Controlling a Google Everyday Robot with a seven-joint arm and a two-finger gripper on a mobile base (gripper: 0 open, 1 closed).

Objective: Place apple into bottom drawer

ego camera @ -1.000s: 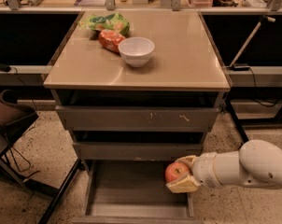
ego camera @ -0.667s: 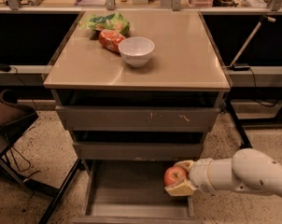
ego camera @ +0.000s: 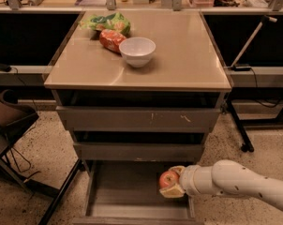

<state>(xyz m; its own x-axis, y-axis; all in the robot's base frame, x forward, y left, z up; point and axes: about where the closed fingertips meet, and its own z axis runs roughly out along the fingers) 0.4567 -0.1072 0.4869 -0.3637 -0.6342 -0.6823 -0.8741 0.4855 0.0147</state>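
Observation:
The apple (ego camera: 168, 178) is small, round and red with a paler patch. My gripper (ego camera: 171, 182) is shut on it, with a tan finger above and one below. The white arm comes in from the lower right. The gripper holds the apple just above the right side of the bottom drawer (ego camera: 127, 191), which is pulled open and shows a plain grey floor. Whether the apple touches the floor cannot be told.
Two upper grey drawers (ego camera: 137, 118) are closed under the tan tabletop (ego camera: 179, 55). On top stand a white bowl (ego camera: 137, 51), an orange-red snack packet (ego camera: 111, 39) and a green packet (ego camera: 108, 22). A dark chair (ego camera: 8, 121) is at the left. Metal legs (ego camera: 240, 125) stand at the right.
The gripper with the apple has moved a little left and down over the open bottom drawer. Nothing else has moved.

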